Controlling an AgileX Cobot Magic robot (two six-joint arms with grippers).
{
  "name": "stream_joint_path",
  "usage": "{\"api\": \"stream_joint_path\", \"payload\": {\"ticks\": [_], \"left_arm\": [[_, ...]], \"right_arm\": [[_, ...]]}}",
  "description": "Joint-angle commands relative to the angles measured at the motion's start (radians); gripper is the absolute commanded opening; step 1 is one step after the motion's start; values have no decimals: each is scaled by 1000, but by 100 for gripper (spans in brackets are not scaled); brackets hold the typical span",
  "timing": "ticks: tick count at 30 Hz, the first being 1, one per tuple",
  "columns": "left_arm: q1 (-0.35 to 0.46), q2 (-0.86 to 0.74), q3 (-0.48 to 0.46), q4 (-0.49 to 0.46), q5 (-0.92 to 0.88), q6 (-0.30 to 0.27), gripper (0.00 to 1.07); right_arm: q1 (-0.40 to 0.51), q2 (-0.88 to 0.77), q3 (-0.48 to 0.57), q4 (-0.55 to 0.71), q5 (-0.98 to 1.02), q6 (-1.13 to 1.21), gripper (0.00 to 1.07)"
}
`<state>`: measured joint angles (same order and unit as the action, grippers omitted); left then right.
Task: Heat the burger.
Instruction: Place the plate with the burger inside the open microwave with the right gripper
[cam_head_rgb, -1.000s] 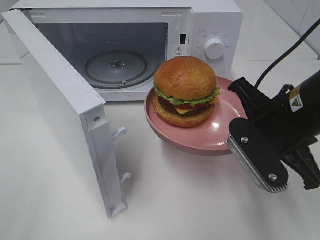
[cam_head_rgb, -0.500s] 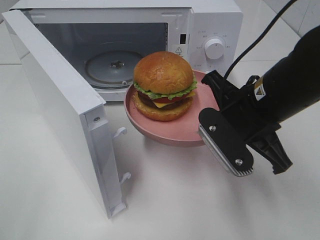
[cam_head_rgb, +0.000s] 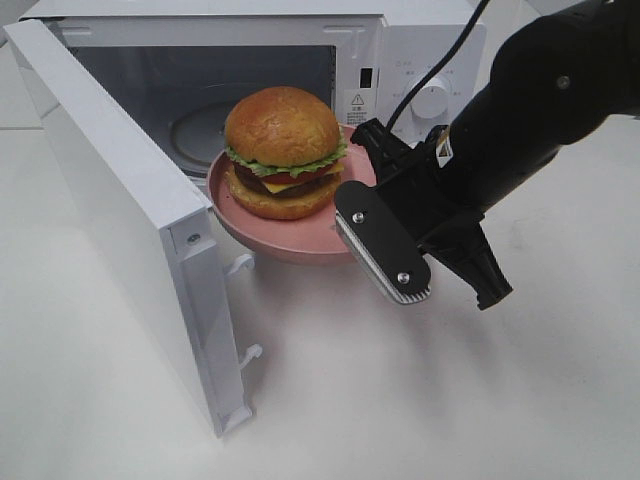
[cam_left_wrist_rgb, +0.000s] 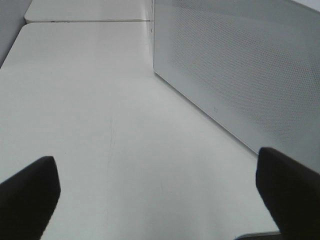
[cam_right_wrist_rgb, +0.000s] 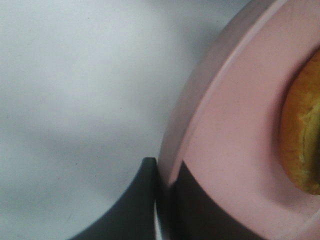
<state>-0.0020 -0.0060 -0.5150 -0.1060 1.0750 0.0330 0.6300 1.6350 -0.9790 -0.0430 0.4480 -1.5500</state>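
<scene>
Exterior high view: white microwave (cam_head_rgb: 420, 60), door (cam_head_rgb: 110, 190) open, stands on the desk (cam_head_rgb: 400, 400); the pink plate (cam_head_rgb: 285, 238) carrying the burger (cam_head_rgb: 284, 150) is held at the cavity opening. The right hand (cam_right_wrist_rgb: 165, 175) is clamped on the plate rim; the left hand (cam_left_wrist_rgb: 157, 185) is spread wide and empty.

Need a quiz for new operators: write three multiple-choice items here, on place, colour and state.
1. Where does the tall golden-bun burger sit? A on the round plate; B on the glass turntable; C on the white table.
2. What colour is that plate? A blue; B pink; C green.
3. How is the right tool? A open above the table; B shut on the bun; C shut on the plate's rim.
Answers: A, the plate lies under the burger; B, its rim shows pink; C, the right wrist view shows it pinching the rim.
</scene>
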Motion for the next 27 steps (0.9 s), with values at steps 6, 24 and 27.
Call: {"api": "stream_joint_path", "payload": {"ticks": [6,24,27], "left_arm": [[-4,-16,0,-8,-10,-1,100],[-4,-16,0,-8,-10,-1,100],[-4,-16,0,-8,-10,-1,100]], "right_arm": [[2,66,-108,6,-36,-9,0],[25,236,-310,5,6,11,0],[25,256,-341,3,17,20,0]]}}
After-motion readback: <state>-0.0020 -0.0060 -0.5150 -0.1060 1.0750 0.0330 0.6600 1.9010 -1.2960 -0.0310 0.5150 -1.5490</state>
